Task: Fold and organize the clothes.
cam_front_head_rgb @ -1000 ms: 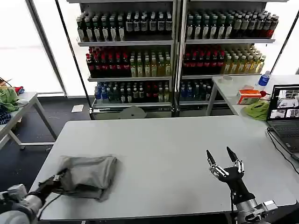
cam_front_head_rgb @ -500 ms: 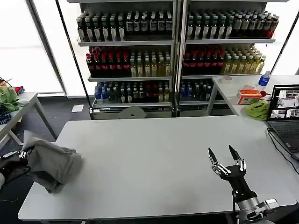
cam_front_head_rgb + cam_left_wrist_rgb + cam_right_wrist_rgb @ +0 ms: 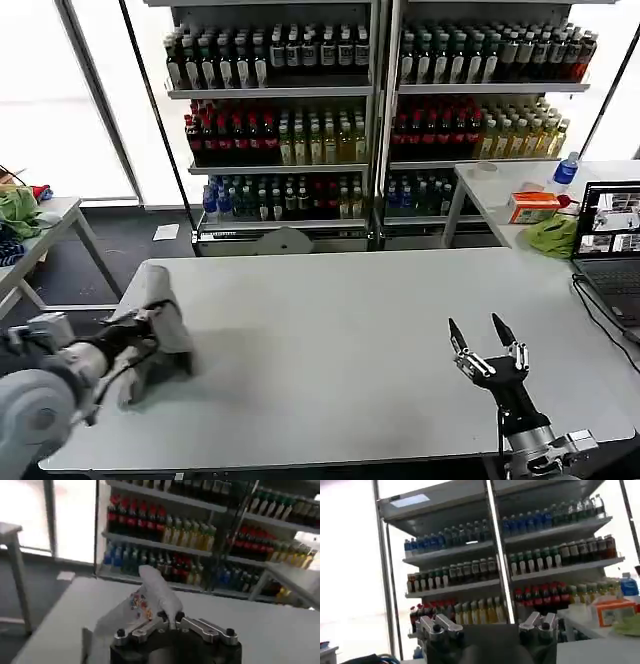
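A light grey T-shirt [image 3: 163,325] hangs from my left gripper above the left end of the white table [image 3: 340,330]. My left gripper [image 3: 146,322] is shut on a fold of it, with the arm reaching in from the left edge. In the left wrist view the grey T-shirt [image 3: 157,591] rises out of the closed left gripper [image 3: 170,617], and its small multicoloured print [image 3: 141,605] shows beside the fingers. My right gripper [image 3: 488,334] stands open, fingers pointing forward, above the table's front right. In its own view the right gripper [image 3: 489,623] holds nothing.
Shelves of bottles [image 3: 370,110] stand behind the table. A laptop [image 3: 610,235] sits at the right edge, with a green cloth [image 3: 548,236], an orange box [image 3: 531,207] and a blue bottle [image 3: 566,168] on the table behind. A side table [image 3: 30,245] with green cloth stands far left.
My left gripper lifted the shirt from the table's front left, swung it out past the left edge, then brought it back over the left end. The right gripper barely moved.
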